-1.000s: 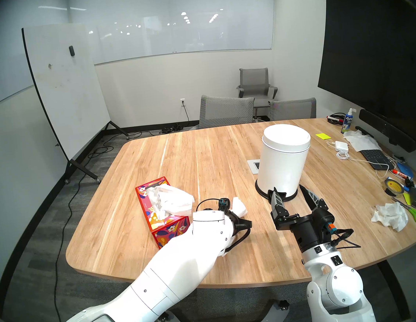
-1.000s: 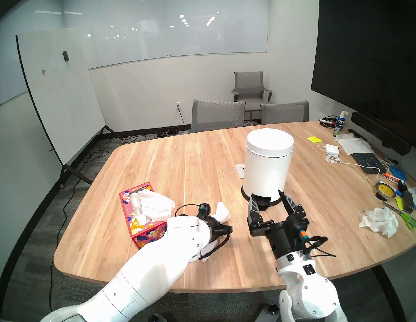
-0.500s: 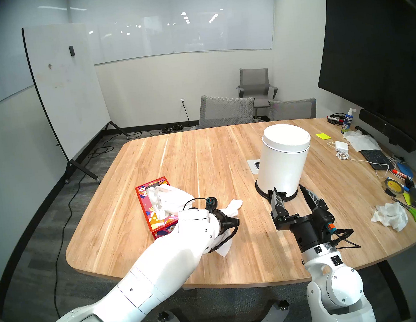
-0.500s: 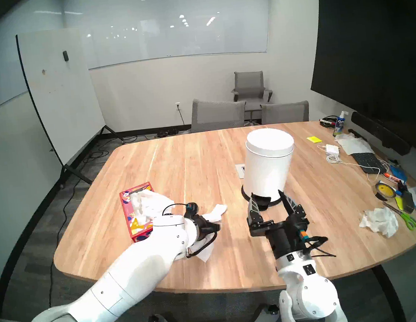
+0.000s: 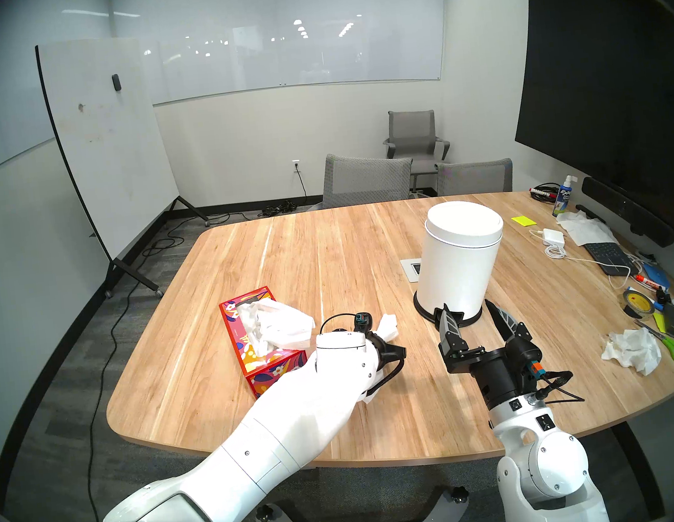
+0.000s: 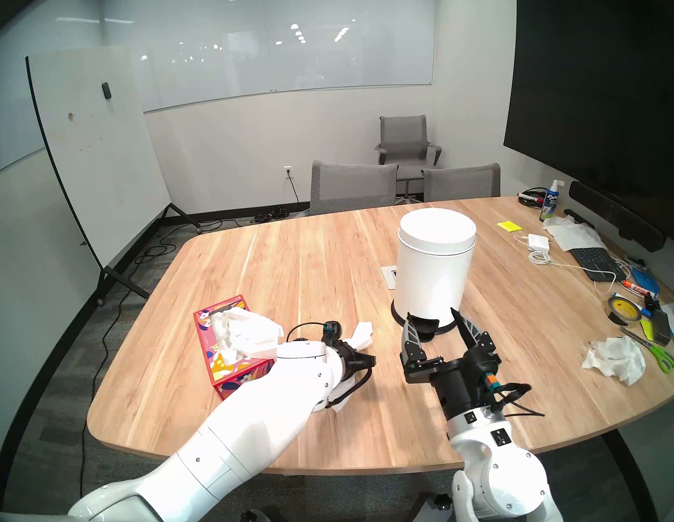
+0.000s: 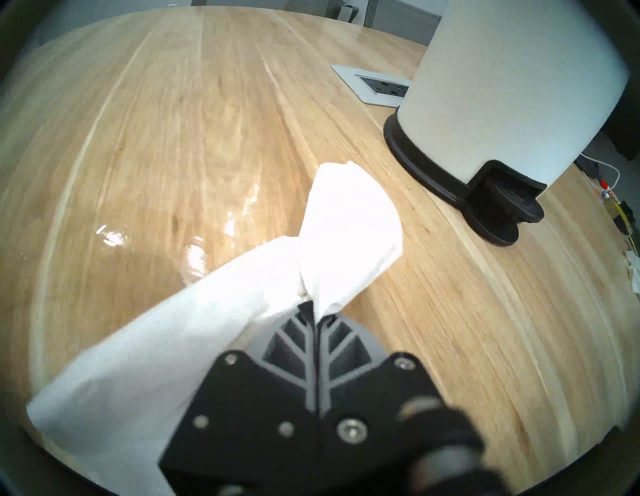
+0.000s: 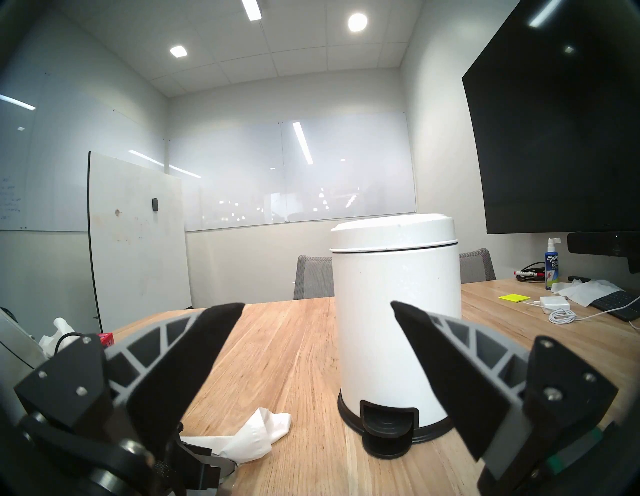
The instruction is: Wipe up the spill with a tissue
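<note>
The thin white paper tissue [image 7: 349, 228] is twisted at the middle, one end fanning forward, the other trailing back over the wooden table [image 5: 338, 254]. The left gripper [image 7: 320, 317] pinches it at the twist, jaws closed tight. Just left of it gleams the clear, glossy spill [image 7: 194, 239] (white glints on the grain). The right gripper [image 5: 472, 317] hovers wide open, holding nothing, before the white cylindrical pedal bin [image 5: 457, 258]. Bare wood stretches beyond the spill.

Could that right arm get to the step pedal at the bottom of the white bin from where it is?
Probably yes: the right gripper hangs open well above the pedal, with only air between them.
</note>
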